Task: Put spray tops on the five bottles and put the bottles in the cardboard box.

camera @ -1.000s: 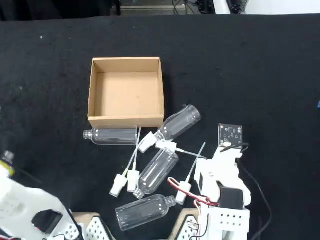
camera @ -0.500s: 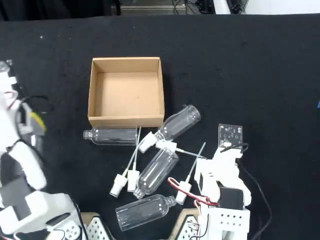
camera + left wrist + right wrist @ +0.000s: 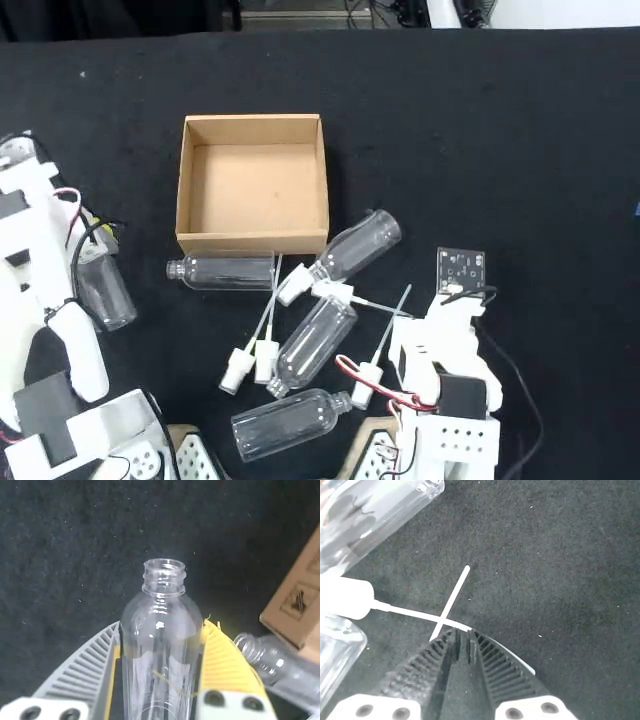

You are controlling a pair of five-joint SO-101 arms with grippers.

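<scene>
While left gripper (image 3: 161,628) clamps clear bottle (image 3: 159,630) mid-body near left edge of table (image 3: 500,120) (light, slick, thin-walled: squeeze gently), right gripper (image 3: 462,641) all but closed, empty.

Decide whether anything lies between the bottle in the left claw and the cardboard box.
Nothing visible does. The left claw holds the bottle beside the cardboard box, with bare table between. One loose bottle lies along the box's front wall, just beside that path.
</scene>
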